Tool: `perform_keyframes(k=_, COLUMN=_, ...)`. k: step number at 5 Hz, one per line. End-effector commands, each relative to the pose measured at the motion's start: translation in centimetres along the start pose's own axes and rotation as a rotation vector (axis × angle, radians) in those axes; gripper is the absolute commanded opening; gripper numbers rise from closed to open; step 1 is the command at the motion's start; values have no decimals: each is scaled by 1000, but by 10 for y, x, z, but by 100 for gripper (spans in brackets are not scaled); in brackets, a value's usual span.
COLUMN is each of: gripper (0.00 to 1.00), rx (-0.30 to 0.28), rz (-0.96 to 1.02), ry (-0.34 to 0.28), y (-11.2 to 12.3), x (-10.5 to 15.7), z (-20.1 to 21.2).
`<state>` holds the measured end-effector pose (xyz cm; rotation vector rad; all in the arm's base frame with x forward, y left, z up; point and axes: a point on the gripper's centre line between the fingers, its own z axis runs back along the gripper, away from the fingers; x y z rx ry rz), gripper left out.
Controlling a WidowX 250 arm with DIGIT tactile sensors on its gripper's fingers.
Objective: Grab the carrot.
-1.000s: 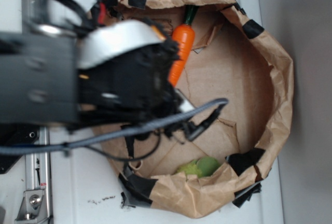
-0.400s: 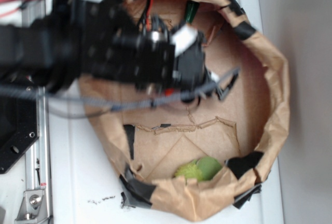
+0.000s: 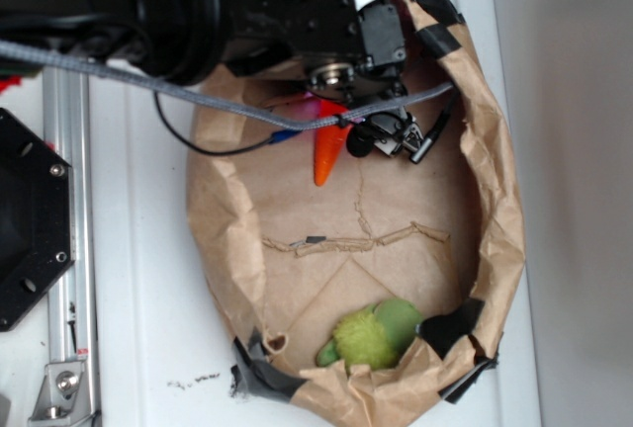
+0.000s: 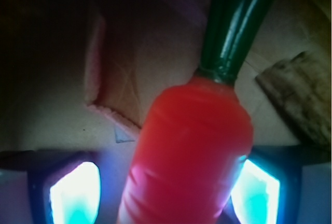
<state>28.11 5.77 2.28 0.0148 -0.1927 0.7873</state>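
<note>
Left finger (image 4: 75, 190): lay beside the carrot's flank | Carrot (image 4: 189, 146): stood between both fingers, green stem pointing away from the gripper (image 4: 166, 193), orange tip (image 3: 325, 162) protruding below it | Right finger (image 4: 257, 193): touched the carrot | Grip: whether clamped could not be told.

My arm hides most of the carrot (image 3: 326, 160) in the exterior view; only its tip shows. In the wrist view, its tip is cut off, and whether my 2 fingers (image 4: 75, 193) touch it, I cannot tell.
</note>
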Motion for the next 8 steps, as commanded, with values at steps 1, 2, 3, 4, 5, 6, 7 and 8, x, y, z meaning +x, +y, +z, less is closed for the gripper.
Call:
perform_keyframes(k=1, gripper=0, rx=-87, rz=-160, ry=-87, y=-23, x=2, z=51)
perform_keyframes(k=2, gripper=0, rx=-165, rz=-340, ry=-111, y=-51, x=-15, z=102)
perform_keyframes(k=3, gripper=0, rx=-203, rz=-552, ry=-38, y=-69, x=-25, z=153)
perform_keyframes(k=4, gripper=0, rx=-190, rz=-706, ry=70, y=-68, x=-19, z=165)
perform_keyframes(k=5, gripper=0, rx=-166, rz=-893, ry=83, y=-63, x=-18, z=172)
perform_keyframes(k=6, gripper=0, rx=-142, rz=-914, ry=74, y=-59, x=-22, z=168)
perform_keyframes(k=7, gripper=0, rx=-147, rz=-899, ry=55, y=-58, x=-25, z=169)
perform_keyframes(k=8, gripper=0, rx=-148, rz=-894, ry=50, y=-56, x=-25, z=169)
